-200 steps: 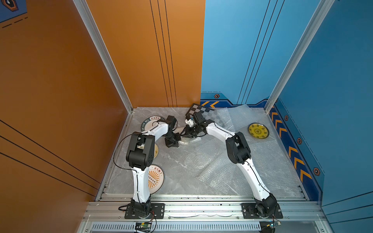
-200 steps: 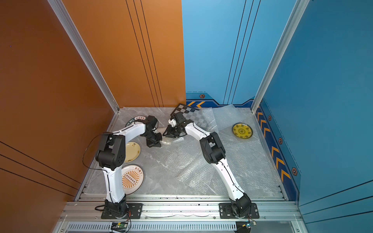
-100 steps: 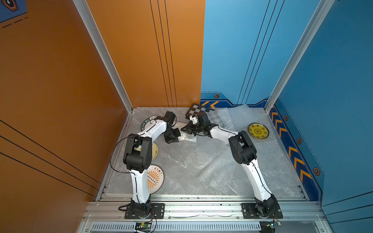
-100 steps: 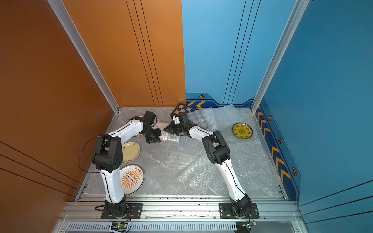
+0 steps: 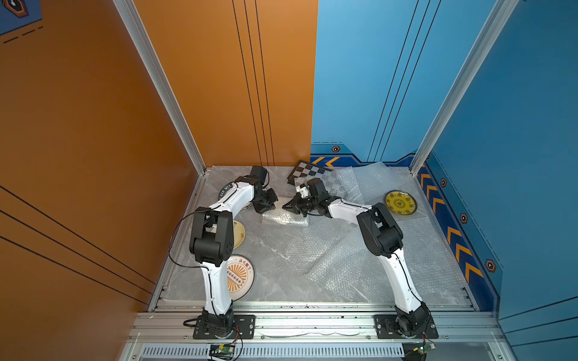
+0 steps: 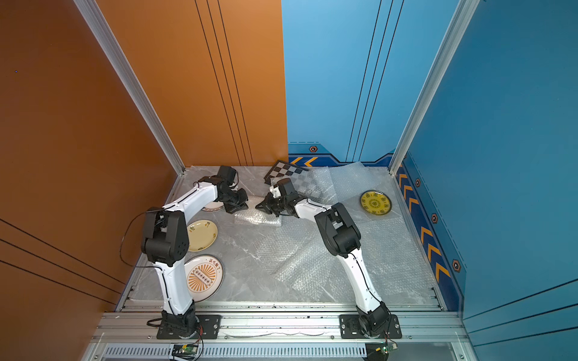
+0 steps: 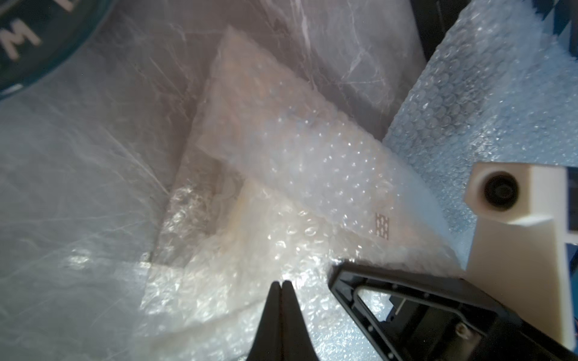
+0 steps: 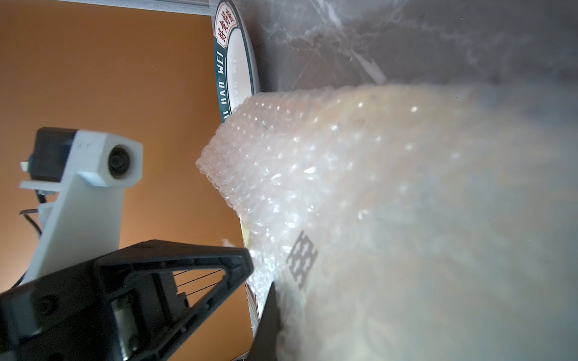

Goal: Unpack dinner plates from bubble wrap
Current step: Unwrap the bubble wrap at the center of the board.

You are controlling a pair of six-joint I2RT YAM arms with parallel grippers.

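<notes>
A bundle of bubble wrap lies at the back middle of the floor; what it holds is hidden. My right gripper is shut on the bundle's edge, and wrap covers one finger. My left gripper is shut, tips against the same wrap, nothing showing between them. Bare dinner plates lie around: a green-lettered one under the left arm, a cream one, an orange sunburst one and a yellow one.
Loose bubble wrap sheets cover the middle and right of the grey marble floor. A black-and-grey checkerboard leans at the back wall. Orange and blue walls close in three sides. The two grippers are nearly tip to tip.
My right gripper's jaws have closed on the edge of the wrapped bundle. The left gripper has shifted a little toward the back and stays shut.
</notes>
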